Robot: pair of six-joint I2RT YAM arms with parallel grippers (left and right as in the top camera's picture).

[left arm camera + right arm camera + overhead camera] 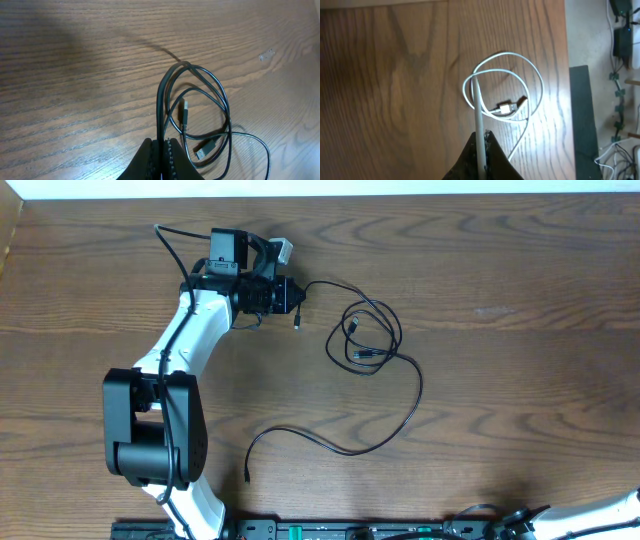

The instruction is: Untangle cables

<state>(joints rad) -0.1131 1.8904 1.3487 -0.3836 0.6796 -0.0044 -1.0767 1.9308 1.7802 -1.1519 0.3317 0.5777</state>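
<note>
A brown wood-grain table (520, 260) fills the overhead view, and a pale strip runs beyond its far edge. In the right wrist view one table edge gives way to grey floor (592, 35), a dark panel (582, 125) and loose wires (619, 87). The black cable (375, 340) lies about mid-table, somewhat nearer the far edge. It is coiled in a few overlapping loops with two small plugs inside them, and one long tail curves away toward the near edge. The left fingers (147, 160) are pinched tight on a single strand of this cable, which rises from the coil to them. The left arm (200, 330) reaches from the near edge toward the far edge. The white cable (507, 82) does not show from overhead. At the right wrist it forms a small coil with its plug in the middle, close to that table edge. The right fingers (495, 162) are clamped on a strand of it.
</note>
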